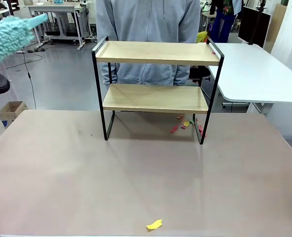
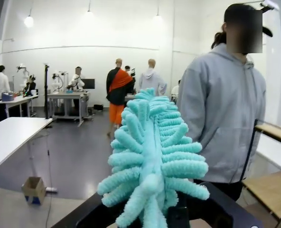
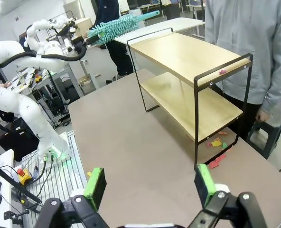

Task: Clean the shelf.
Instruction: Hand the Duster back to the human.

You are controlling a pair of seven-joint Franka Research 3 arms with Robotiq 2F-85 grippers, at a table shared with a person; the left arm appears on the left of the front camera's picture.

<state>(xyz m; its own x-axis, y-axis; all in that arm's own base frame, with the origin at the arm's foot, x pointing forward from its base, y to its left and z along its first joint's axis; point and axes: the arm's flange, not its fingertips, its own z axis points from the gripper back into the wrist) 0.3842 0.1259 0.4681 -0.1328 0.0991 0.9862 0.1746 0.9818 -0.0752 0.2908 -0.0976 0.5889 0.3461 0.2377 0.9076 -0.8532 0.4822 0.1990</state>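
Progress: shelf (image 1: 156,52) boards mostly bare; one scrap at top right rail; scraps (image 1: 185,124) litter counter (image 1: 136,173).
Left tool (image 3: 81,46): clamped on duster (image 2: 152,156), raised.
Right tool (image 3: 150,183): fingers apart, empty.

Pretty clearly a robotics lab: big open hall with white walls (image 2: 107,28), a grey floor (image 1: 62,79) and ceiling lamps (image 2: 28,21), rows of white benches (image 1: 254,74) loaded with gear, cables (image 1: 27,64) on the floor, and a white robot arm (image 3: 22,109) bolted beside the bench.
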